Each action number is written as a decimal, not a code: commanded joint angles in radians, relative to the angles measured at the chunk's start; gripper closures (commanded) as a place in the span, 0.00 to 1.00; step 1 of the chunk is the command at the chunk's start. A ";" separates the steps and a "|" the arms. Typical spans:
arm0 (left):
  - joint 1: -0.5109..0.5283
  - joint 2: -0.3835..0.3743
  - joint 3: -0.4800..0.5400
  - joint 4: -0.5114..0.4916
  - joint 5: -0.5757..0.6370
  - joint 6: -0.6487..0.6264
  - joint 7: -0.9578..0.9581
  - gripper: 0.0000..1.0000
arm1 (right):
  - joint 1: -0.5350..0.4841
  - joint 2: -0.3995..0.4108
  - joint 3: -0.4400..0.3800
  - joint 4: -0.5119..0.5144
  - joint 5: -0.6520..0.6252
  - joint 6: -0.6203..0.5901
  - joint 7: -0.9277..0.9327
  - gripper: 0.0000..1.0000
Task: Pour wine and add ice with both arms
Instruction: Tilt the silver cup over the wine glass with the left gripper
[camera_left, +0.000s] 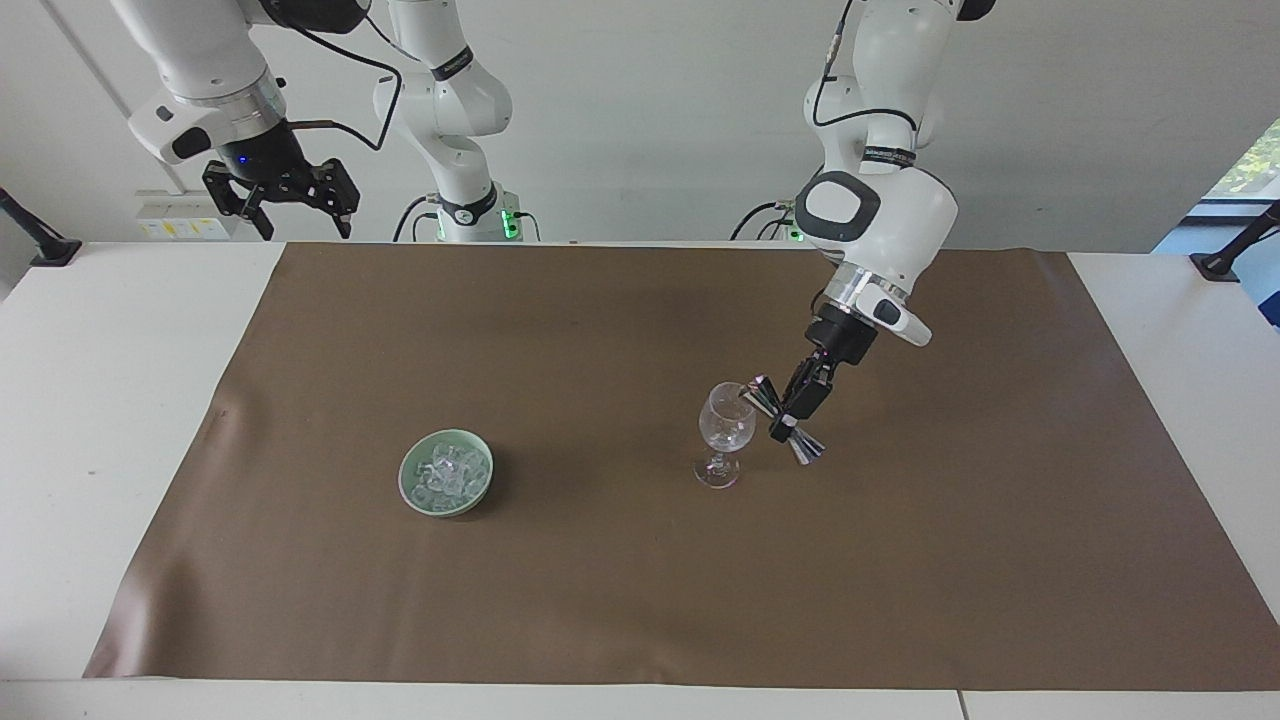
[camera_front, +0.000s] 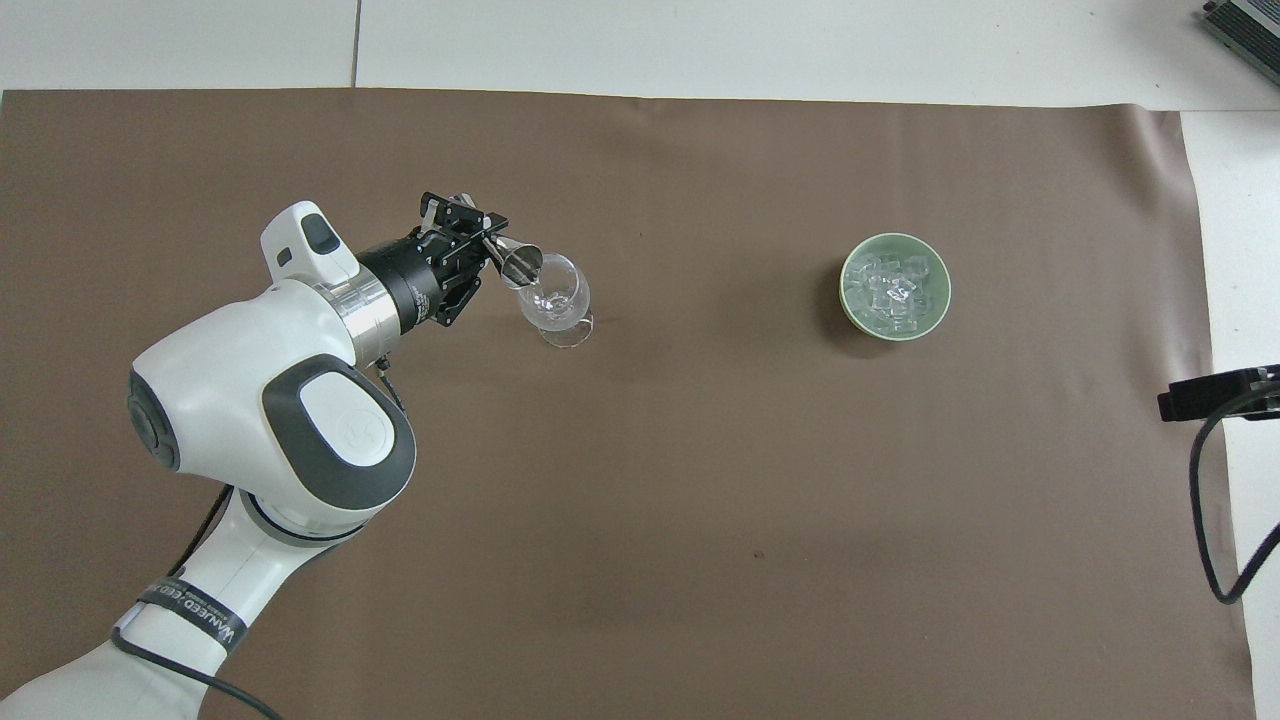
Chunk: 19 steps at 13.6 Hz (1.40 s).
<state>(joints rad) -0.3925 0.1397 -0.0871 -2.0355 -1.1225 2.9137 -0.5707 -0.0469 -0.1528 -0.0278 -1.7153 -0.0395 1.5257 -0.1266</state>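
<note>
A brown mat (camera_left: 640, 560) covers most of the white table (camera_left: 90, 400). The left gripper (camera_left: 790, 418) is clamped on the waist of a double-ended metal jigger (camera_left: 783, 419), tilted so one cup's mouth meets the rim of the wine glass (camera_left: 724, 432). The glass stands upright near the middle of the mat, a little toward the left arm's end; whether any liquid is running I cannot tell. The ice (camera_left: 447, 474) lies heaped in a pale green bowl (camera_left: 412, 491), toward the right arm's end of the mat and well apart from the glass. The right gripper (camera_left: 296, 213) waits, fingers spread and empty, high over its own end of the mat.
</note>
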 joint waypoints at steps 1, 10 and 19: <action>-0.023 -0.034 0.015 -0.037 0.006 0.033 0.008 1.00 | -0.010 -0.004 0.003 -0.003 0.016 0.010 -0.018 0.00; -0.040 -0.031 0.015 -0.037 0.006 0.097 0.038 1.00 | -0.010 -0.005 0.003 -0.003 0.016 0.010 -0.018 0.00; -0.055 -0.028 0.015 -0.049 0.006 0.133 0.069 1.00 | -0.010 -0.005 0.003 -0.003 0.016 0.010 -0.018 0.00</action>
<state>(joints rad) -0.4205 0.1387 -0.0874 -2.0454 -1.1225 3.0143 -0.5168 -0.0469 -0.1528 -0.0278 -1.7153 -0.0395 1.5257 -0.1266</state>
